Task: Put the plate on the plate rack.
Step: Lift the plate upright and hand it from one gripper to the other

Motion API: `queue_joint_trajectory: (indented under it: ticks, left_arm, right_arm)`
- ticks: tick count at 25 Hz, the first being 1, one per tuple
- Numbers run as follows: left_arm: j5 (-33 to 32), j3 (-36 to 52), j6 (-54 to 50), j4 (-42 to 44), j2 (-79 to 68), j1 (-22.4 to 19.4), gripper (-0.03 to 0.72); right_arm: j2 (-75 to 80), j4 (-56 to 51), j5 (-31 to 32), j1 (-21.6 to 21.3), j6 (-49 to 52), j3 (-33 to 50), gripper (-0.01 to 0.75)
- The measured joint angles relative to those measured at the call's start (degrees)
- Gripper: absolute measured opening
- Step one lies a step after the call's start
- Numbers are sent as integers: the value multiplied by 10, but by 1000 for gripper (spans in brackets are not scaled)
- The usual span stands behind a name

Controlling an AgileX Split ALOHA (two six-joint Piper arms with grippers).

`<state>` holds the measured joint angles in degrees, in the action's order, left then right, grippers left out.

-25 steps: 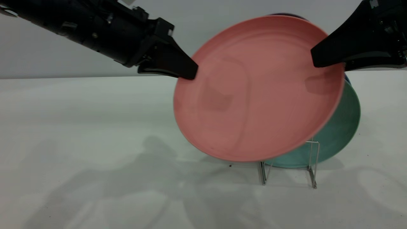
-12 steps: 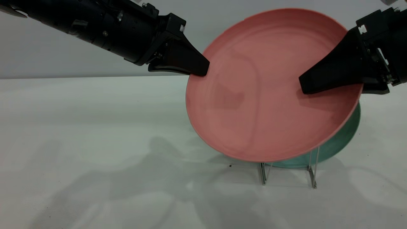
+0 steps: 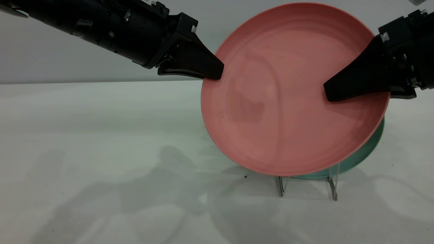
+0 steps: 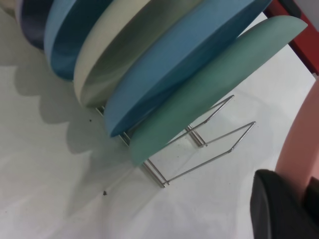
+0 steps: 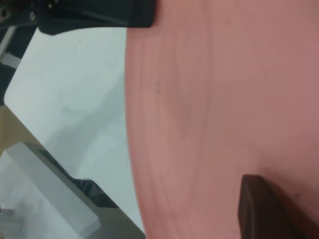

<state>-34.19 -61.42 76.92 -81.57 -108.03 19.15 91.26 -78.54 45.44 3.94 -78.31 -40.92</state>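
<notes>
Two black robot arms hold a round salmon-pink matte plate on edge above a thin silver wire plate rack on a pale counter. To the left of the rack and well above it, the left end effector pinches the plate's left rim, fingers closed down on the thin edge; its wrist view shows one dark finger against the pink rim. The plate itself hangs directly over the rack, its lowest rim just above the front wire loops and seemingly not yet seated between them, though contact there is hard to judge. It stands close to upright, tipped a little, its hollow face turned out from the rack towards the exterior camera and its back towards a teal-green round plate already slotted just behind. Being round, it has no long axis; what matters is its plane, which runs across the rack, roughly parallel with the racked plates. The left wrist view shows that row leaning in the rack: blue plates, a cream plate and the teal-green one nearest the empty front loops. To the right of the rack and above it, the right end effector clamps the plate's right rim, one finger laid across the pink face. The right arm sits nearer the rack. The coming move appears to be the left end effector letting go while the right one keeps hold of the plate.
</notes>
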Motion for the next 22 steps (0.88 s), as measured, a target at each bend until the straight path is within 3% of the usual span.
queue_joint_trajectory:
  ticks: [2, 7, 11, 16, 22]
  left_arm:
    - [-7, 0, 0, -2, 0, 0, 107]
    - [-17, 0, -1, -6, 0, 1, 318]
    - [-27, 0, -2, -7, 0, 1, 443]
    - [-53, 0, -6, -7, 8, -16, 478]
    - [-85, 0, -19, -2, 59, -74, 482]
  right_arm:
    - [0, 2, -9, 0, -3, 0, 134]
    - [0, 23, -18, 1, -4, 0, 117]
    - [0, 35, -19, 1, -5, -8, 117]
    - [-27, 107, -39, 1, 18, -38, 117]
    - [-63, 306, -80, 1, 123, -76, 117]
